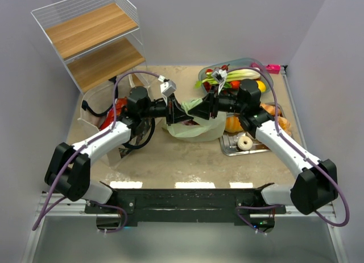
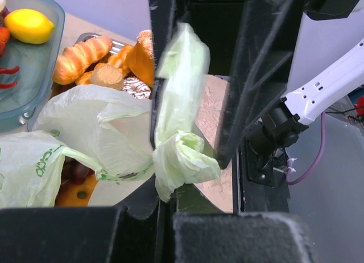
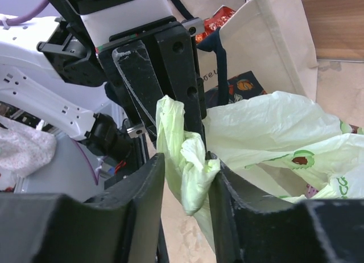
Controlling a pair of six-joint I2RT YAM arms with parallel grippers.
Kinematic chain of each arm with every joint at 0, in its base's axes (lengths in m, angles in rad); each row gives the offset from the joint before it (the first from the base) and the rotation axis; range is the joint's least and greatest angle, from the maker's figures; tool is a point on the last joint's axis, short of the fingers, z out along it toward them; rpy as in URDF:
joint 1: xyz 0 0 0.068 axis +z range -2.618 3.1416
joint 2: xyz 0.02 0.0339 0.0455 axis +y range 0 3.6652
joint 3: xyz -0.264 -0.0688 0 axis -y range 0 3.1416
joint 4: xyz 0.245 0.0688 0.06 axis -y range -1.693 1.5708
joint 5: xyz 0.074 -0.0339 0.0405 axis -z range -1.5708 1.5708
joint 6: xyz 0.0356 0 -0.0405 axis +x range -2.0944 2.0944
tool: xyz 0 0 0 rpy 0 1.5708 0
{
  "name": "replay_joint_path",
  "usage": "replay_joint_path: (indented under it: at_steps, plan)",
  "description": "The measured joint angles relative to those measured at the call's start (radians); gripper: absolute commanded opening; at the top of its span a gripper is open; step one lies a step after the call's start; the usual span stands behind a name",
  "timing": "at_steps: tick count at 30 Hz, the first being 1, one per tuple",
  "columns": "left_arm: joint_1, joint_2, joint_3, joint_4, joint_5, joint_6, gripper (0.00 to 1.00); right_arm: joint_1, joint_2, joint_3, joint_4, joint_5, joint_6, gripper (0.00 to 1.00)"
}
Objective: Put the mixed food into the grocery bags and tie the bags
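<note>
The pale-green avocado-print bag [image 1: 196, 129] lies at the table's middle, with dark and orange food showing inside it [image 2: 77, 186]. Its handles are twisted into a bunched strip [image 2: 182, 157], which also shows in the right wrist view [image 3: 190, 160]. My left gripper [image 1: 183, 111] is shut on that strip, pinching it at the fingertips [image 2: 165, 189]. My right gripper [image 1: 203, 107] faces it tip to tip. Its fingers stand apart around the same strip [image 3: 185, 172]. The beige tote [image 1: 94, 112] stands at the left with red packets [image 1: 116, 109] inside.
A clear container [image 1: 267, 75] at back right holds a leek [image 1: 239, 75] and a lemon [image 2: 27, 25]. A metal tray [image 1: 230, 149] holds croissants [image 2: 79, 57] and a doughnut [image 1: 245, 142]. A wire-and-wood shelf [image 1: 91, 38] stands at back left.
</note>
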Motion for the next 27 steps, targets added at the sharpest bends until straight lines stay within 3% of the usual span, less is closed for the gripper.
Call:
replay_joint_path:
  at_steps: [6,8,10,11,14,17,23,27]
  plan:
    - [0.000,0.003,0.000,-0.012,0.002,-0.004,0.00,0.002,0.021,0.000,-0.005,0.003,-0.011,0.09]
    - [0.000,0.005,0.000,-0.016,0.003,-0.005,0.00,0.003,0.024,0.000,-0.008,0.006,-0.017,0.05]
    - [0.000,0.005,0.000,-0.021,0.006,-0.004,0.17,0.003,0.024,0.000,-0.017,0.015,-0.018,0.00]
    - [0.000,0.005,0.000,-0.024,0.007,-0.003,0.34,0.005,0.024,0.000,-0.023,0.024,-0.018,0.00]
    - [0.002,0.006,0.002,-0.031,0.031,0.002,0.55,0.007,0.024,0.000,-0.041,0.040,-0.020,0.00]
    - [0.004,0.006,0.004,-0.034,0.068,0.007,0.63,0.007,0.026,0.000,-0.055,0.053,-0.023,0.00]
    - [0.011,0.006,0.008,-0.036,0.127,0.018,0.64,0.007,0.049,0.002,-0.056,0.054,-0.027,0.00]
    - [0.032,0.008,0.009,-0.014,0.153,-0.004,0.58,0.007,0.051,0.003,-0.056,0.050,-0.031,0.00]
